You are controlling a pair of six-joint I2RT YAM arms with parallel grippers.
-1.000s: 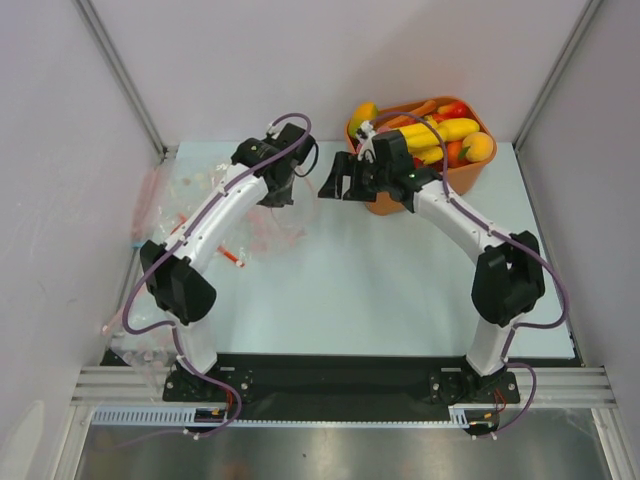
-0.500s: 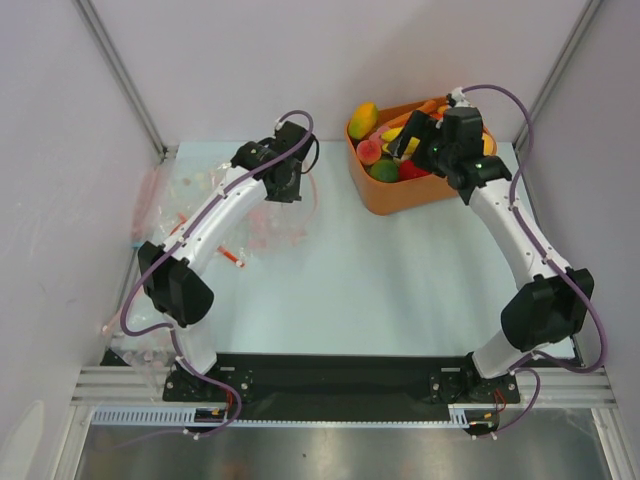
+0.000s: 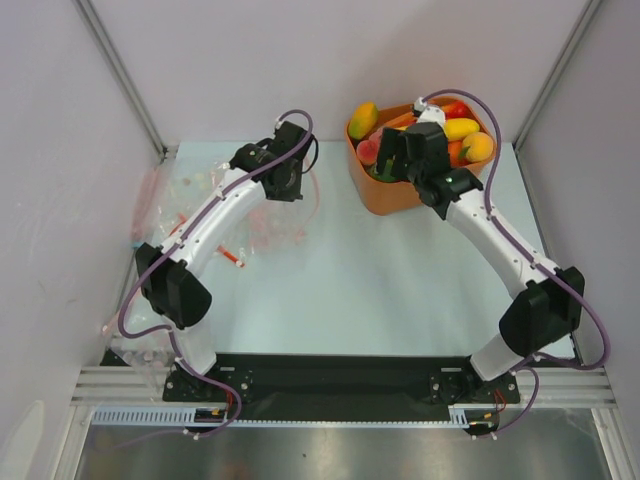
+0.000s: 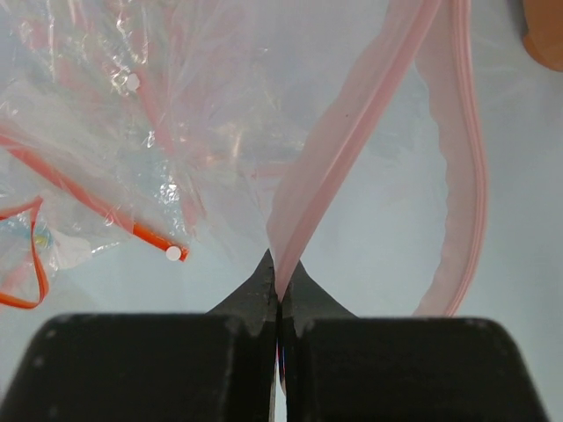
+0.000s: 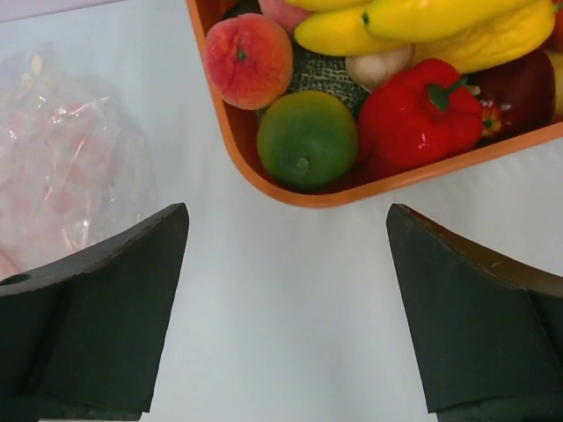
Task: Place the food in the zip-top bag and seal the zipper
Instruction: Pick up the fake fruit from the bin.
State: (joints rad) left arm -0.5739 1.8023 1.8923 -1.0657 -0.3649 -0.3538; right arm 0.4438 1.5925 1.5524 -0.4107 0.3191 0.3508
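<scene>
Right hand (image 5: 286, 264) is hovering wide open just short of the orange oval plastic tub (image 5: 230, 132).
Glossy toy food (image 5: 306, 139) is lying dead ahead inside it, nearer this arm; off to the left, left hand (image 4: 280, 294) is pinching the clear zip-top bag (image 4: 237, 176) by its pale pink zipper (image 4: 352, 167).

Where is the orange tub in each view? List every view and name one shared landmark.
Top external: orange tub at the far side, right of centre.
Left wrist: probably the orange sliver in the top right corner.
Right wrist: across the top, its rim curving through the centre.
Landmark: the zip-top bag, left of the tub in every view.
</scene>
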